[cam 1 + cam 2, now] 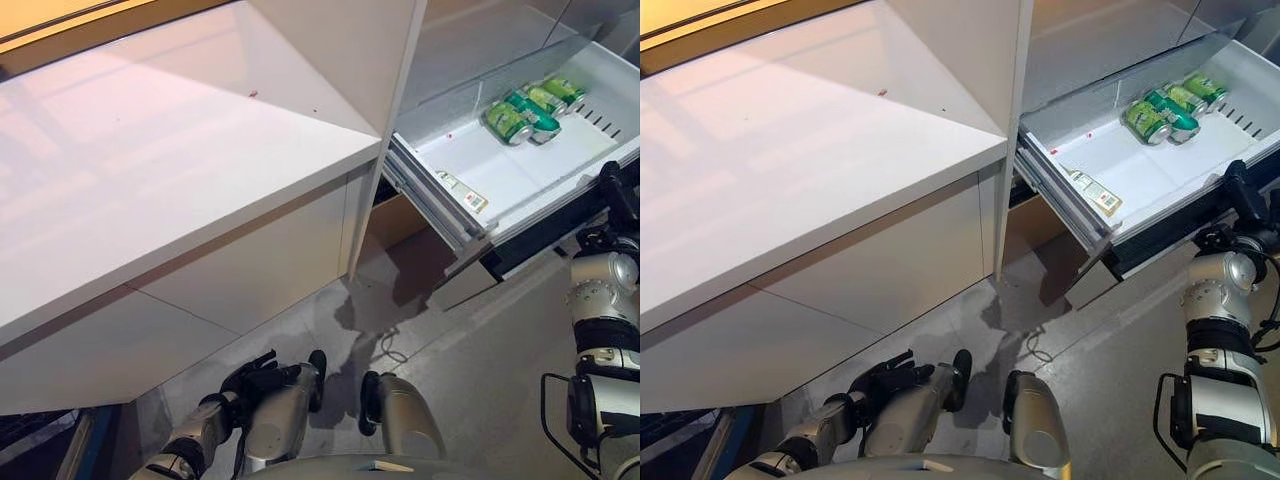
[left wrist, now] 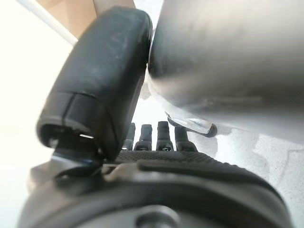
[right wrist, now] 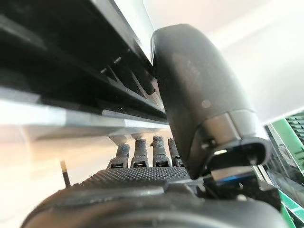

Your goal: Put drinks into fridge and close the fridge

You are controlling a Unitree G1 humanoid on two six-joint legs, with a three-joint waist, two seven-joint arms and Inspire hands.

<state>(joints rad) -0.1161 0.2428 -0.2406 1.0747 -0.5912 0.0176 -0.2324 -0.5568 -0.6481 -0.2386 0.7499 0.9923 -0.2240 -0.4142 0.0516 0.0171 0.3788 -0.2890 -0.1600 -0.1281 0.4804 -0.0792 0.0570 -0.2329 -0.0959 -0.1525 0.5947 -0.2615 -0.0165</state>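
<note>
Green cans (image 1: 530, 110) lie on their sides at the back of the pulled-out white fridge drawer (image 1: 510, 168), which stands open at the upper right. My right hand (image 1: 612, 195) is at the drawer's dark front panel (image 1: 540, 238). In the right wrist view its fingers (image 3: 142, 152) reach straight to the underside of that panel (image 3: 71, 61), with the thumb (image 3: 199, 95) standing free, and it holds nothing. My left hand (image 1: 255, 378) hangs low near the floor, open and empty, with relaxed fingers (image 2: 152, 137).
A long white counter (image 1: 150, 150) fills the left and middle, with white cabinet fronts (image 1: 240, 270) below. A white upright panel (image 1: 385, 130) separates it from the fridge. A small label (image 1: 462, 192) lies in the drawer's front corner. Grey floor (image 1: 470, 350) lies below.
</note>
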